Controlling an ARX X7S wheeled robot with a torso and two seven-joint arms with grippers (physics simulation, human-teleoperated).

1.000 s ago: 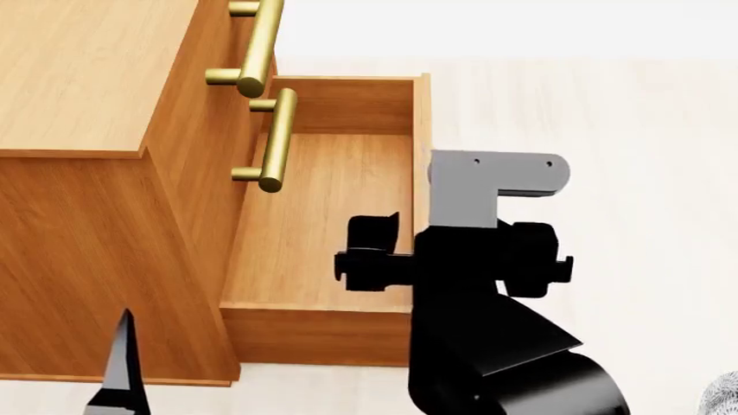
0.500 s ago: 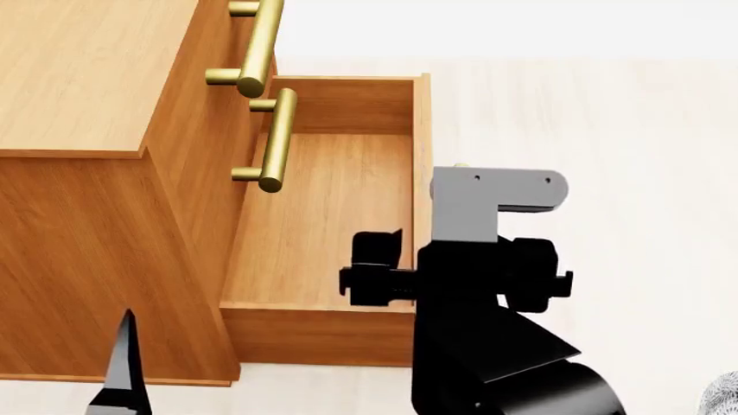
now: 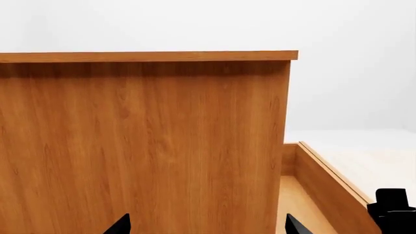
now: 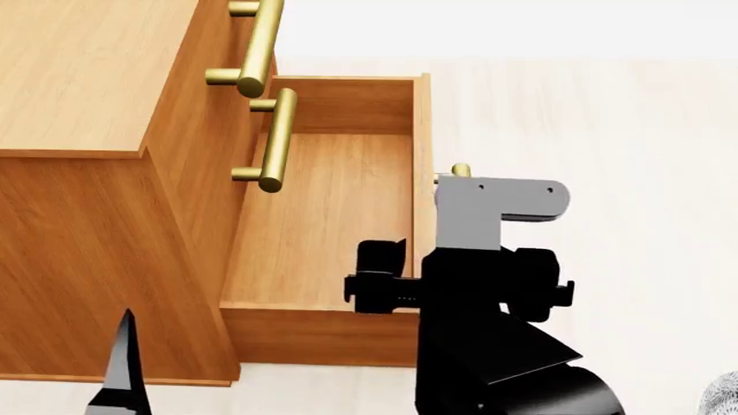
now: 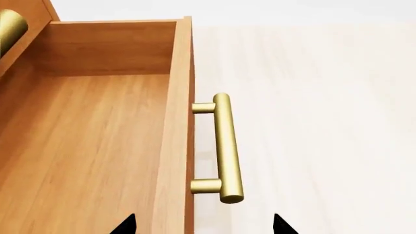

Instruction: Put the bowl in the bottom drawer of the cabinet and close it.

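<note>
One cabinet point(image 4: 81, 173), three brass handles point(image 4: 276, 143).

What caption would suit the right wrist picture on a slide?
Open end effector hovering by the brass handle of the pulled-out, empty bottom drawer.
</note>
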